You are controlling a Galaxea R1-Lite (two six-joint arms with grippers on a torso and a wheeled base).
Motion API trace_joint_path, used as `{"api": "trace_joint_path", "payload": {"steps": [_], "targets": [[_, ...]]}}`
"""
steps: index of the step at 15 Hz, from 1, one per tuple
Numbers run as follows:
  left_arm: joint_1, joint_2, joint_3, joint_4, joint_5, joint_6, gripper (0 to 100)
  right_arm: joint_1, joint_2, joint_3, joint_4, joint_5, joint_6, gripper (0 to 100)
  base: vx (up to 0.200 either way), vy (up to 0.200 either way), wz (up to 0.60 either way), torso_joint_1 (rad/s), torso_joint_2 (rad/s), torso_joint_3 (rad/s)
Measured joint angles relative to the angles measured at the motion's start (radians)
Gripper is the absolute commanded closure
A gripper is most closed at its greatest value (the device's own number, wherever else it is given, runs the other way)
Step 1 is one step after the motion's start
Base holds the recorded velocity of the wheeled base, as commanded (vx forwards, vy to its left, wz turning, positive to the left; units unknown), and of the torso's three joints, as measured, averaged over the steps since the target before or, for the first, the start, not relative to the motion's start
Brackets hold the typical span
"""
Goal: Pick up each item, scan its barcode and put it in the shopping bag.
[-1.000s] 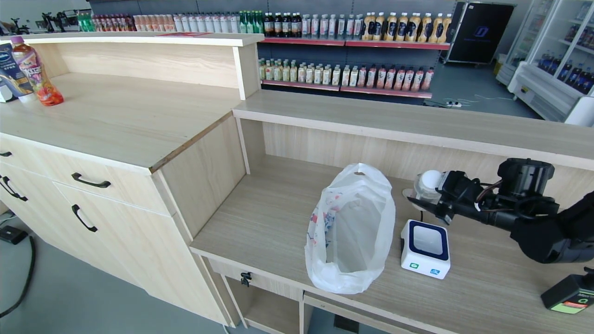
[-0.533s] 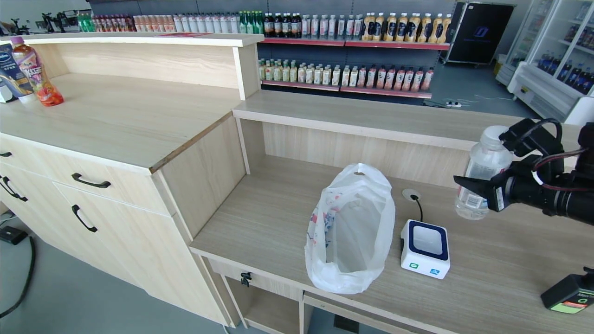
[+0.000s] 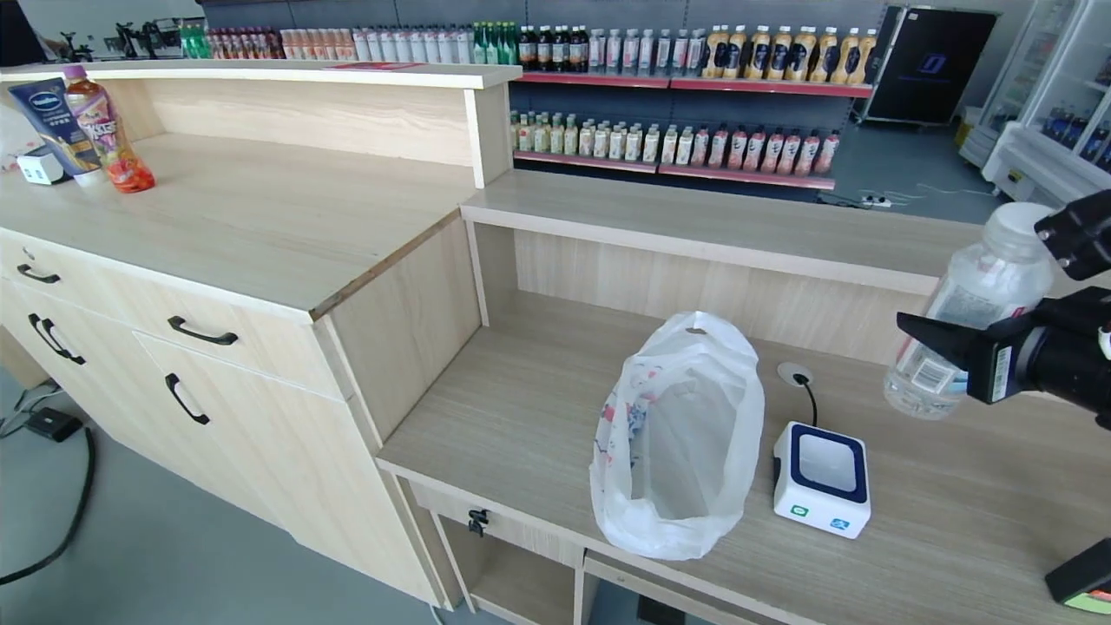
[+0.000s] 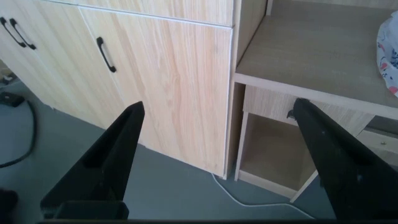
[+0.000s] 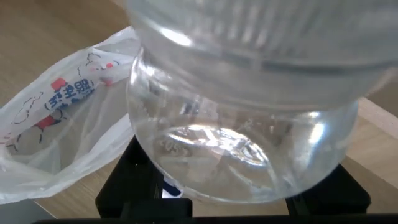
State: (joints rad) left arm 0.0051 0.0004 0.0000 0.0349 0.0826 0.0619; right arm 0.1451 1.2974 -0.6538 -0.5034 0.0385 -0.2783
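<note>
One shopping bag (image 3: 677, 451), one scanner (image 3: 821, 477). Two bottles: a clear bottle (image 3: 972, 312) and an orange bottle (image 3: 104, 130). One blue tube (image 3: 54, 121), one white box (image 3: 39, 165).

Bottle (image 3: 972, 312) between the black fingers (image 3: 942, 334): clear, white cap, pale label (barcode black). Bag (image 3: 677, 434) beyond them: translucent white, red-and-blue print. Scanner (image 3: 822, 477): white, navy frame. Counter (image 3: 521, 408): pale wood grain.

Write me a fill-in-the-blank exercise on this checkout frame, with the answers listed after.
1. The clear bottle is held off the counter by the robot's ____ pincer.
2. The shopping bag and the white scanner both rest on the ____ level of the counter.
3. The left pincer hangs near the cabinet doors with its jaws ____, holding nothing.

Missing words: right; lower; open.
</note>
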Motion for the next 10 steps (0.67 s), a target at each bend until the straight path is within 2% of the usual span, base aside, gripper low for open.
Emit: {"api": "trace_joint_path", "payload": {"steps": [4,10], "targets": [[-0.001,0.0,0.0,0.0,0.0,0.0,0,0.061,0.066,-0.012,-0.02,-0.002,0.161,100,0.0,0.0,0.0,0.0,0.0,0.0],[-0.001,0.0,0.0,0.0,0.0,0.0,0,0.063,0.369,-0.009,-0.351,0.028,0.218,100,0.0,0.0,0.0,0.0,0.0,0.0]]}}
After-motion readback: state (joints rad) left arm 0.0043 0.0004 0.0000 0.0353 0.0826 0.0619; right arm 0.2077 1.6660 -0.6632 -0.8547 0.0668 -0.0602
